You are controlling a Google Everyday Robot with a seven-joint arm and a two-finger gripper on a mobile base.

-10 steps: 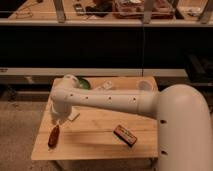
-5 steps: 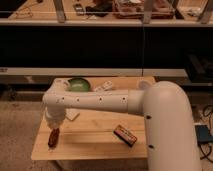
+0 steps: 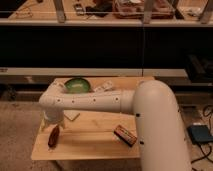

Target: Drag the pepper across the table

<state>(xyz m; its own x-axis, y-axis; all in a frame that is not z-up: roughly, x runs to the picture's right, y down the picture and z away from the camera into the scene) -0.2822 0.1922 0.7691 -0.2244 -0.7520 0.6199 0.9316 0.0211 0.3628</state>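
Reaching across the counter from the right, the white arm bends down at its far left end. There the pincer hangs over the counter's front left part. Its pale body and two spread fingers show below the arm. It is open and holds nothing. Its lower end comes down over the rear tip of the pepper, where touching and a gap cannot be told apart.

A green bowl stands near the back left edge of the counter, partly behind the arm. Its inside reads as plain green, and whether anything lies in it cannot be made out. Just right of the bowl, a small white packet lies on the wood near the back edge.

The pepper, slim and dark red-brown, lies on the counter near the front left corner. Its length runs roughly from back to front, slightly tilted. It sits directly in front of the pincer, with the pincer above its rear end. A pale flat sheet lies just right of the pincer, behind the pepper. A dark rectangular box with a red side lies well apart to the right, near the front edge and beside the arm's thick base.
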